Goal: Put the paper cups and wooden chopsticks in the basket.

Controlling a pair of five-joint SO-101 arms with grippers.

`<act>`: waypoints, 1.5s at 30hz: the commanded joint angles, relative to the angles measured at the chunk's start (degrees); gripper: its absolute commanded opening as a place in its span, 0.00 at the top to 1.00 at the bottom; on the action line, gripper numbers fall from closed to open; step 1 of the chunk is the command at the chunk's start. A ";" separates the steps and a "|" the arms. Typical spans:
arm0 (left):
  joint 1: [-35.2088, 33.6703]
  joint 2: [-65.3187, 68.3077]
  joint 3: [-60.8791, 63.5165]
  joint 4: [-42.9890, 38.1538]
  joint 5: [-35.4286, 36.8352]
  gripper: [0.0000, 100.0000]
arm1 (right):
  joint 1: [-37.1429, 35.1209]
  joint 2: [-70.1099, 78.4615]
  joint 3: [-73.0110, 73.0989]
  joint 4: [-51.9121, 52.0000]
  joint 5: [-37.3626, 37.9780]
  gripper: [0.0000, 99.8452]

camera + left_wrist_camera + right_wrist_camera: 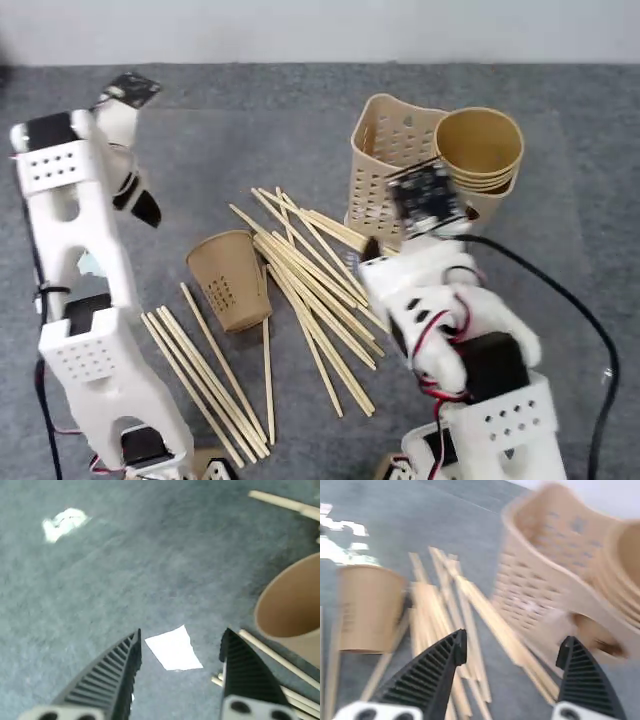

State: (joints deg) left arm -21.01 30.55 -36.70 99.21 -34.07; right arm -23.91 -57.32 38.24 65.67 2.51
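Over the grey mat, left fingers and right fingers spread wide, both empty.

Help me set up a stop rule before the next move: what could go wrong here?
The open right gripper hangs close to the basket, so a sweep might tip it and the stacked cups inside. The chopsticks lie crossed in a heap beside the loose cup; closing on them may grab several or scatter them.
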 commanded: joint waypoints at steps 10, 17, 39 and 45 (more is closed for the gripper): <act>-5.36 -4.40 -0.75 1.14 1.67 0.76 | -17.80 24.66 -0.62 -14.46 -8.70 0.70; -7.47 -4.40 2.07 -1.41 1.67 0.76 | -22.29 40.75 -10.81 -14.11 -14.33 0.70; -9.05 -4.40 7.60 -6.59 1.67 0.76 | -29.23 70.55 -31.47 -8.31 -18.55 0.70; -9.05 -4.31 7.69 -6.59 1.67 0.76 | -29.49 72.75 -31.56 -8.66 -18.02 0.70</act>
State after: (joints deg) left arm -29.98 30.55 -28.62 93.49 -32.48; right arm -53.19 14.77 8.26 56.79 -15.52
